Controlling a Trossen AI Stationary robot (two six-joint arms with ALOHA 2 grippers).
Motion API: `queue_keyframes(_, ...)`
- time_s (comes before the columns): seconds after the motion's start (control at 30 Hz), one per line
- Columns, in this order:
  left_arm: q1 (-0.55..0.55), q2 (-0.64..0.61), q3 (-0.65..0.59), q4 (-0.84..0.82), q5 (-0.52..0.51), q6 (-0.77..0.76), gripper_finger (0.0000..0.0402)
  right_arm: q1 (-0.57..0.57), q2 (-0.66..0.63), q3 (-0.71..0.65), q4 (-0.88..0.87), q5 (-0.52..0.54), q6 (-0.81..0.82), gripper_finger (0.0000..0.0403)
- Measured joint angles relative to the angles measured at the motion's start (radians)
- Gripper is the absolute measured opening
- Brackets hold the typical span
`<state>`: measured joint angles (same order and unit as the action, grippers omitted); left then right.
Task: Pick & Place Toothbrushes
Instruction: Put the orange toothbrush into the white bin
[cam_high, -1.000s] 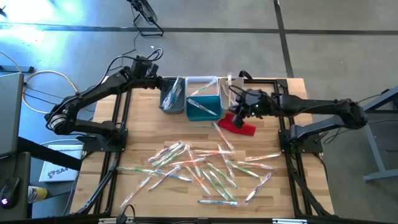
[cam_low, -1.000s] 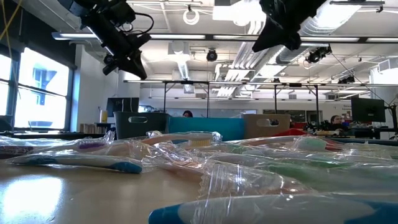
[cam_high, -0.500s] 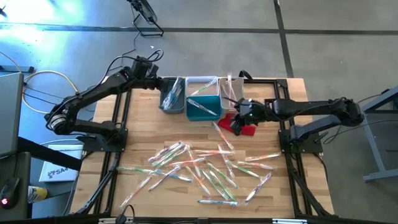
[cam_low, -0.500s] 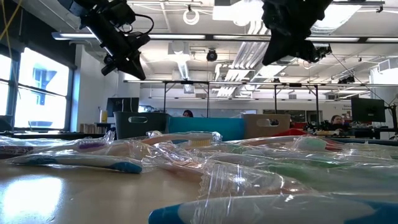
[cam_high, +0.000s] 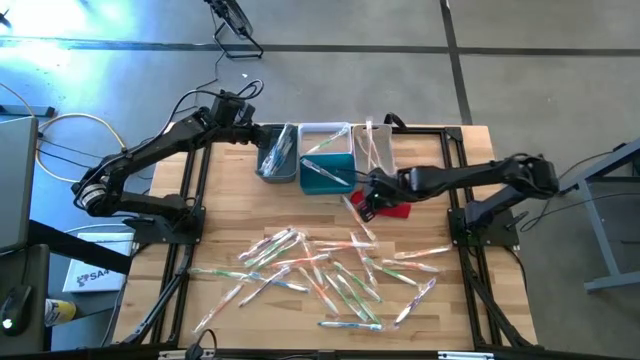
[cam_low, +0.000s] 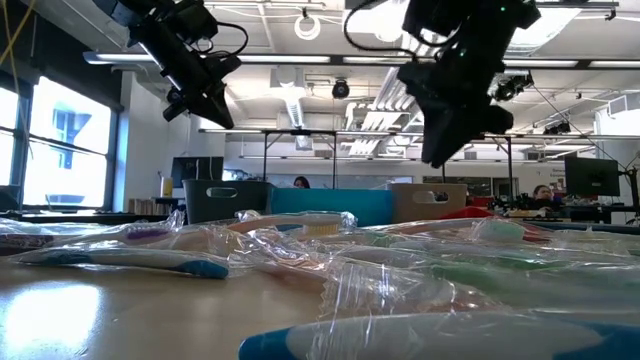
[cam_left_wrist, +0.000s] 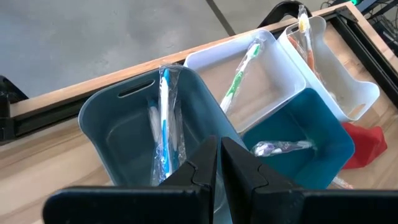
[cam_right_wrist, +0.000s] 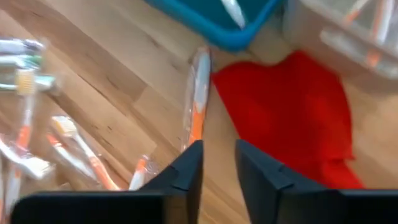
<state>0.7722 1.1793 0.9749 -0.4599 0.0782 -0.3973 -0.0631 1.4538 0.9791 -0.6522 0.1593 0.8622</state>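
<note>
Lying just beside the red cloth (cam_right_wrist: 292, 106), on its pile-facing side, an orange-handled toothbrush (cam_right_wrist: 198, 102) in its clear wrapper is the piece the work centres on at this moment; one end of it reaches almost to the teal bin (cam_high: 325, 173). The right gripper (cam_right_wrist: 217, 163) hangs directly over the brush's near end with its fingers parted a little, a narrow gap between them and nothing caught in it, so I judge the step in hand to be the approach for a pick, not yet a grasp. The next move, as I read it, calls for coming down until the fingers straddle the thin handle, then closing without snagging the cloth edge that sits so near. The rest of the toothbrushes (cam_high: 330, 275) lie scattered well clear of the cloth toward the table's front, with a few already in the bins: a blue one in the grey bin (cam_left_wrist: 124, 124), a green one in the white bin (cam_left_wrist: 273, 81). The left gripper (cam_left_wrist: 219, 163) waits above the grey bin, on the far side of the bins from the cloth, its fingers pressed together and empty.
</note>
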Motion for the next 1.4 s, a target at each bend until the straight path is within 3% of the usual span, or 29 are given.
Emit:
queue_keyframes(0.17, 0.0, 0.0, 0.0, 0.0, 0.0, 0.0, 0.0019, 0.0, 0.074, 0.0, 0.004, -0.073, 0.085, 0.0145)
queue_keyframes(0.33, 0.0, 0.0, 0.0, 0.0, -0.001, 0.005, 0.0019, 0.026, 0.144, 0.0, 0.009, -0.117, 0.125, 0.0166)
queue_keyframes(0.67, 0.0, 0.0, 0.0, 0.0, -0.001, 0.01, 0.0019, 0.103, 0.223, 0.0, 0.079, -0.116, 0.141, 0.0152)
queue_keyframes(1.2, 0.0, 0.0, 0.0, 0.0, -0.001, 0.011, 0.0019, 0.138, 0.223, 0.001, 0.106, 0.041, 0.139, 0.0139)
queue_keyframes(1.4, 0.0, 0.0, 0.0, 0.0, -0.001, 0.01, 0.0019, 0.138, 0.223, 0.001, 0.106, 0.051, 0.137, 0.0138)
